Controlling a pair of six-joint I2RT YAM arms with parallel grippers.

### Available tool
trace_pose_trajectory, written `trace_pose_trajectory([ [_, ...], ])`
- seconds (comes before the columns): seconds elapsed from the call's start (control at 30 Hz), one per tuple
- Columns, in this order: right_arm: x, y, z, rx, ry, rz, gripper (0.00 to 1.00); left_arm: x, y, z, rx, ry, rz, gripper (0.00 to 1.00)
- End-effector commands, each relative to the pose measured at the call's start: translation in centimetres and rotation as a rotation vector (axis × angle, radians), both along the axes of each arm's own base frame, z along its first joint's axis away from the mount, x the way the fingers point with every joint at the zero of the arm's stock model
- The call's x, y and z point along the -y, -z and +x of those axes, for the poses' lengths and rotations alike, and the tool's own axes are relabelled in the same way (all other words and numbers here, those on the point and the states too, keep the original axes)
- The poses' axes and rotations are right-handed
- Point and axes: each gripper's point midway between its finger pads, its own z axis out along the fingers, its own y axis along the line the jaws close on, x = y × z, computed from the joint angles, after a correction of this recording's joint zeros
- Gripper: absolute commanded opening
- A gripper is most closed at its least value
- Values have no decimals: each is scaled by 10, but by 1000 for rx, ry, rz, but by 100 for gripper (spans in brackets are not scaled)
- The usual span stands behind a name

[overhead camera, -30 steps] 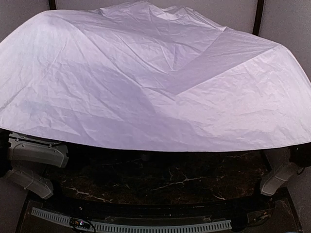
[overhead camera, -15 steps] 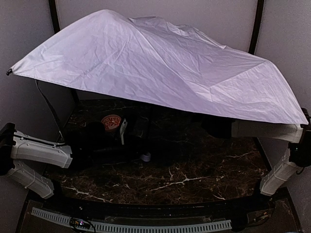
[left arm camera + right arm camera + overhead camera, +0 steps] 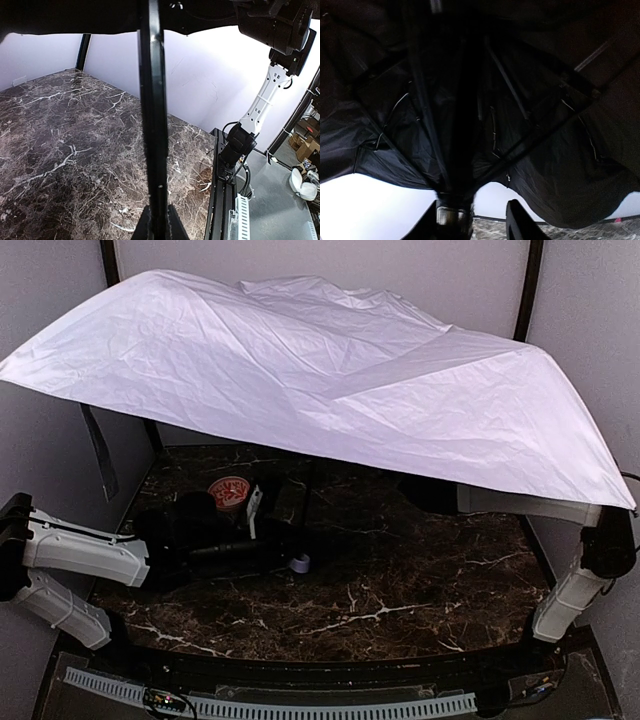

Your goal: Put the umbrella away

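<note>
The umbrella (image 3: 320, 390) is partly open, its lavender-silver canopy spread above the counter (image 3: 400, 610) and shading most of it. The left hand (image 3: 160, 226) is clamped tight on the thin black shaft (image 3: 152, 125), low over the counter's left half. The right hand (image 3: 487, 220) is up beneath the black underside, above the counter's middle, fingers partly apart, pale wall showing between them. A red-patterned bowl (image 3: 228, 490) sits at the counter's far left.
</note>
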Motion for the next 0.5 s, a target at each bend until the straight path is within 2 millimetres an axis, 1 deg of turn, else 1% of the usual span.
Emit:
trace_pose_trajectory([
  [0.0, 11, -14, 3, 18, 51, 40, 36, -1, -36, -3, 114, 2, -100, 0],
  [0.07, 12, -13, 3, 15, 57, 38, 37, -1, -36, -3, 117, 2, -99, 0],
  [0.13, 13, -13, 4, 14, 66, 30, 43, -1, -34, -2, 117, -1, -93, 0],
  [0.2, 14, -14, 4, 16, 73, 24, 48, -2, -33, -2, 117, -4, -90, 0],
  [0.33, 18, -18, 3, 25, 95, 21, 49, -1, -34, -1, 118, -9, -90, 0],
  [0.47, 14, -21, -1, 46, 123, -21, 49, -1, -31, 1, 116, -13, -80, 0],
])
